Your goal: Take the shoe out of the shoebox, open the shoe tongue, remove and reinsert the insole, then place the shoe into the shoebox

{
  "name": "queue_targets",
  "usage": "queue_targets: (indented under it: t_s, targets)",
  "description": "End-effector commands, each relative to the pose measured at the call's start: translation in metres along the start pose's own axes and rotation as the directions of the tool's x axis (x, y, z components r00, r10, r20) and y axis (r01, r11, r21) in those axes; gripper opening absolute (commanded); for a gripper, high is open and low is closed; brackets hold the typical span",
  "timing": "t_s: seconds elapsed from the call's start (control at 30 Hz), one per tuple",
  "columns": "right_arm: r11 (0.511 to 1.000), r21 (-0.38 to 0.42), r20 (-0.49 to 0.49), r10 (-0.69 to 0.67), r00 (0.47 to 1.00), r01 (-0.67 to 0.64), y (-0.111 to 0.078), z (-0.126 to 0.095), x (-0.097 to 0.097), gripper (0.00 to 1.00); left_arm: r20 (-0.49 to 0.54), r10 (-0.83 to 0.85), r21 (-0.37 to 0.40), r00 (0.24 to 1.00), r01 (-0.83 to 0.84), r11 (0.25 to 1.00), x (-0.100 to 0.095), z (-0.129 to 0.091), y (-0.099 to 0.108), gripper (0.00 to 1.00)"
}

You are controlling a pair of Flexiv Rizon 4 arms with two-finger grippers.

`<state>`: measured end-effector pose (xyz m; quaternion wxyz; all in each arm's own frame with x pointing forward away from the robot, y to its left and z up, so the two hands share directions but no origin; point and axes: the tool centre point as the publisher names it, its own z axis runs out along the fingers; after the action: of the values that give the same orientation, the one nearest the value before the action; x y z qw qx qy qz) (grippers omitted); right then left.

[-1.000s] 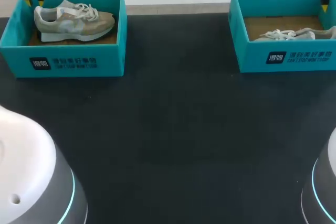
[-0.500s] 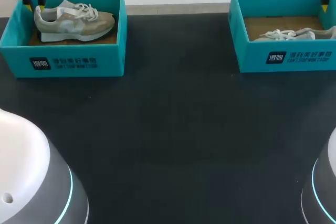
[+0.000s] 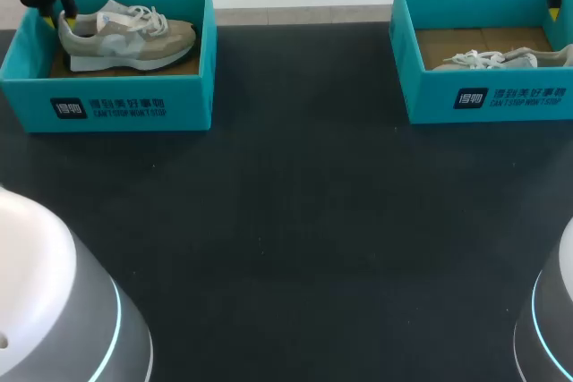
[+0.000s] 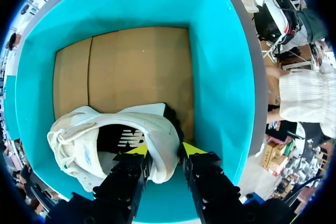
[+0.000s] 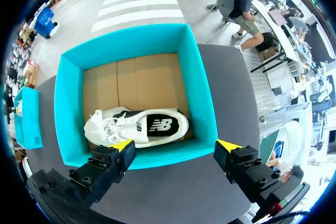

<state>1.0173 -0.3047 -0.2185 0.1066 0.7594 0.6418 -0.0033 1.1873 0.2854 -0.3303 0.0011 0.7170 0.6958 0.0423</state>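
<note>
A beige and white shoe stands on its sole in the left teal shoebox. My left gripper is at its heel. In the left wrist view the shoe has its heel wall between the yellow tips of my left gripper, one finger inside the opening and one outside, shut on it. The right teal shoebox holds a second shoe with white laces. My right gripper hangs wide open above that box's wall, high over the shoe and touching nothing.
The two shoeboxes stand at the far left and far right of the dark table. Brown cardboard lines each box floor. The box walls rise close around my left gripper.
My left arm has shifted a little at the shoe's heel. The shoe lies in the same place. The right arm has not moved.
</note>
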Motion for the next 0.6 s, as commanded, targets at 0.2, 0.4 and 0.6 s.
queue_targets:
  t_s: [0.2, 0.4, 0.6]
  targets:
    - [1.000, -0.003, -0.001, 0.001, 1.000, -0.001, -0.001, 0.000, 0.000, 1.00, -0.007, 0.014, 0.034, 1.000, -0.013, 0.999, 0.004, 0.010, 0.014, 0.26]
    - [1.000, -0.003, -0.001, 0.001, 1.000, -0.001, -0.001, 0.000, 0.000, 1.00, -0.025, 0.039, 0.043, 0.999, -0.038, 0.998, 0.007, 0.004, 0.010, 0.00]
    - [1.000, -0.003, -0.001, 0.001, 1.000, -0.001, -0.001, 0.000, 0.000, 1.00, -0.027, 0.088, 0.047, 0.996, -0.087, 0.995, 0.007, -0.019, 0.001, 0.00]
